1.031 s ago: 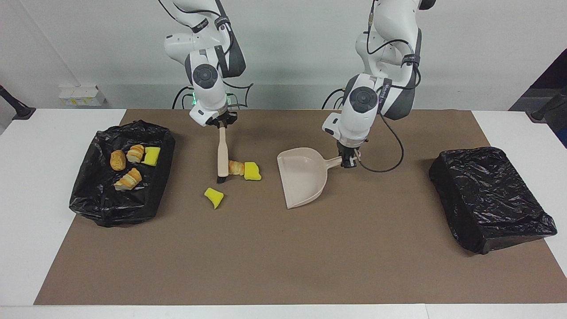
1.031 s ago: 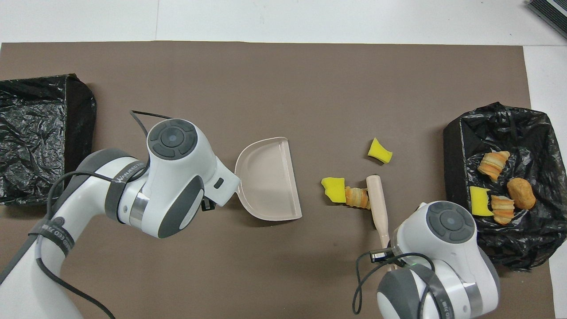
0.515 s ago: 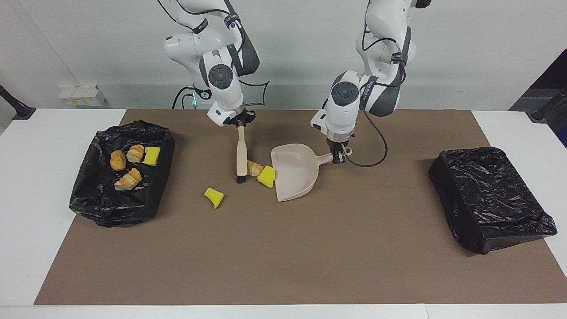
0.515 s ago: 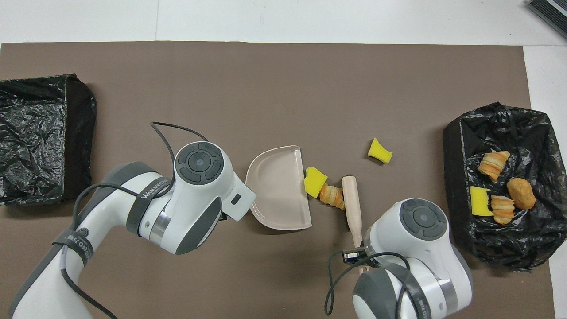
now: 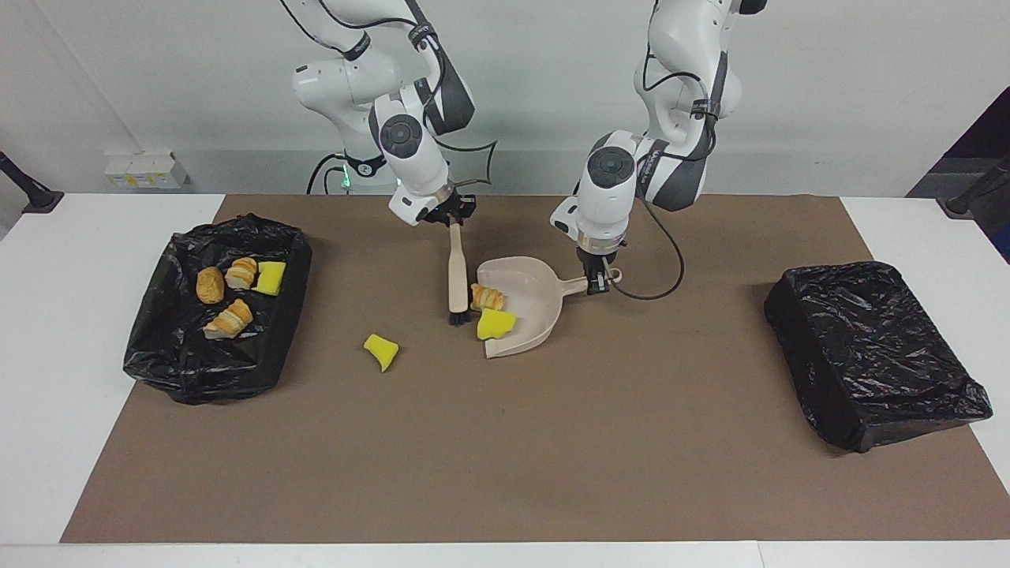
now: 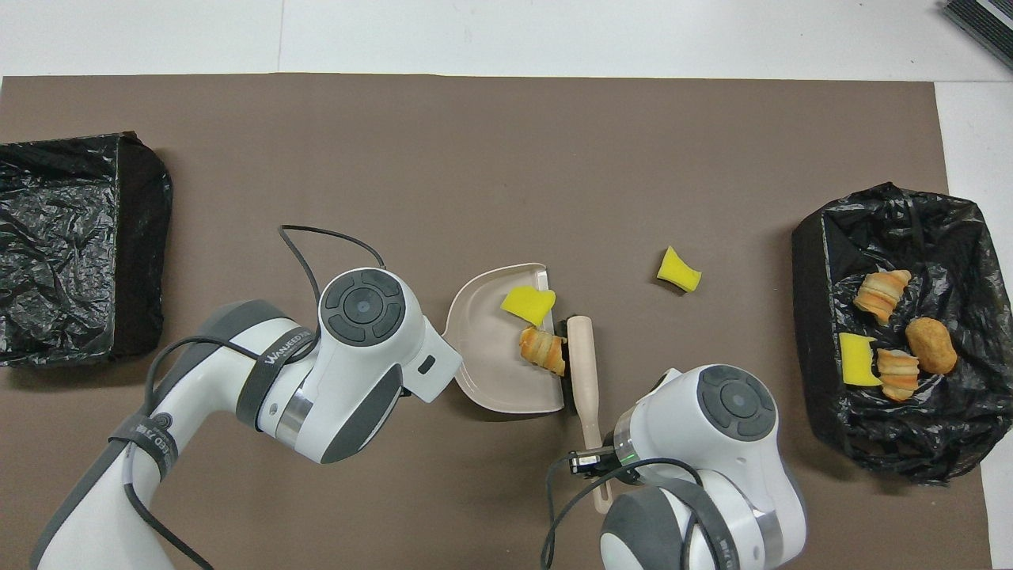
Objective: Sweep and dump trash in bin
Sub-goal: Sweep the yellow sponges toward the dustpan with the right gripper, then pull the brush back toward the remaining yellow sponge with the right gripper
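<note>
Brush (image 5: 457,272), pinched by right gripper (image 5: 452,211), bristles at dustpan (image 5: 530,315) lip, left gripper (image 5: 597,278) pinching its handle, croissant chunk (image 5: 488,297) and sponge (image 5: 495,323) just inside, stray sponge (image 5: 381,350) farther out; sponge at lip may slip off when lifted.

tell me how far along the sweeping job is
Done: four bits lie in the black-lined bin. In hand: the right gripper holds the beige brush against the beige plastic dustpan, held by the left gripper, with a croissant chunk and yellow sponge piece in it. Left: one yellow wedge on the mat.
</note>
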Robot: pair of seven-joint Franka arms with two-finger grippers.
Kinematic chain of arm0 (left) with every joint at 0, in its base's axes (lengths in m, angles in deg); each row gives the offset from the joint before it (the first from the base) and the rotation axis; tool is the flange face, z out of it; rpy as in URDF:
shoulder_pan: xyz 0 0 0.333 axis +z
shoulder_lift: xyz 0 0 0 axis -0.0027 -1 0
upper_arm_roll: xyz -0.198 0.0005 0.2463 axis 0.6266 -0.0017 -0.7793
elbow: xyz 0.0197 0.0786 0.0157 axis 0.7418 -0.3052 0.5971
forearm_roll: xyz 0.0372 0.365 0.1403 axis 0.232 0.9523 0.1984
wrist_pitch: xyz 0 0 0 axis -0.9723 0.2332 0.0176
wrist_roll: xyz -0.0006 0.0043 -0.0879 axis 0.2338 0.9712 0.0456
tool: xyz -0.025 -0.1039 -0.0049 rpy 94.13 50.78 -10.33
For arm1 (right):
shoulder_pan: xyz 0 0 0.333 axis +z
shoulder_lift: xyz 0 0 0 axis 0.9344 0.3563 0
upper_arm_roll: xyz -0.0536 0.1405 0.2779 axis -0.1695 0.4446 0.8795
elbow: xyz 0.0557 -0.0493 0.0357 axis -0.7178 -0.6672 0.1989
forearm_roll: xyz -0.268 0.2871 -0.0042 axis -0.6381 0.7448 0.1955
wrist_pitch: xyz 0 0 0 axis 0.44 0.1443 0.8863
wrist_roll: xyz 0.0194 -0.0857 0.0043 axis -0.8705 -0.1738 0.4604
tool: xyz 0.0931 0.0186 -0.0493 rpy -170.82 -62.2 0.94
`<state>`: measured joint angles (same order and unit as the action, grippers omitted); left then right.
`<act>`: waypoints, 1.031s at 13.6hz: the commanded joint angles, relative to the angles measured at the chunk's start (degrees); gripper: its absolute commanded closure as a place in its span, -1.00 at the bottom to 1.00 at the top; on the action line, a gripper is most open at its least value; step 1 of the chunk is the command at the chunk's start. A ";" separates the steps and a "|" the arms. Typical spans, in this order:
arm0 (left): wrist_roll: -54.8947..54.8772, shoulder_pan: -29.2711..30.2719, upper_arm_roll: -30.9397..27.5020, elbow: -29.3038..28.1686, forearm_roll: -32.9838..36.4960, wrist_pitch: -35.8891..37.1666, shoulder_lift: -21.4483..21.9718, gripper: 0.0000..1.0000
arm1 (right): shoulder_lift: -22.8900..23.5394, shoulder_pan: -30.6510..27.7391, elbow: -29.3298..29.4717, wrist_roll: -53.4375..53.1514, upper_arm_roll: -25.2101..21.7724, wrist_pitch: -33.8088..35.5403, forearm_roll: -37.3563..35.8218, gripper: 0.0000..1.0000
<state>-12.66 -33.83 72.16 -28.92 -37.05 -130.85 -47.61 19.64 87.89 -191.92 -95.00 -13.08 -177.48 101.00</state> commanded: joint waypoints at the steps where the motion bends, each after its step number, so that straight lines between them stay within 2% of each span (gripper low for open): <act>1: 1.57 -1.08 -0.34 -3.17 1.13 -2.70 1.34 1.00 | 2.70 2.41 4.49 0.86 0.06 -0.82 5.06 1.00; 3: -0.79 -1.51 -0.25 -5.36 1.13 -7.25 1.25 1.00 | 2.98 3.30 6.17 -0.28 0.06 -0.20 4.64 1.00; 5: -0.71 -1.52 -0.25 -5.55 1.04 -9.21 0.99 1.00 | 0.00 2.87 6.35 -0.20 -0.29 4.25 2.36 1.00; 8: 0.17 -1.17 -0.34 -4.06 0.34 -9.12 0.37 1.00 | -4.48 0.24 7.58 -0.20 -0.82 10.68 -4.66 1.00; 11: 1.13 -0.99 -0.34 -3.53 -0.37 -8.51 0.37 1.00 | -4.85 -5.20 13.01 0.94 -0.64 19.29 -14.57 1.00; 14: 4.99 -0.99 -0.34 -3.26 -0.37 -8.51 0.29 1.00 | -2.40 -11.87 13.91 10.83 -0.73 15.73 -24.35 1.00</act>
<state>-10.67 -34.07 72.34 -32.19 -37.25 -137.73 -47.04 14.70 80.57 -179.34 -90.42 -14.28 -160.01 80.82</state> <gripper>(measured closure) 0.687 0.740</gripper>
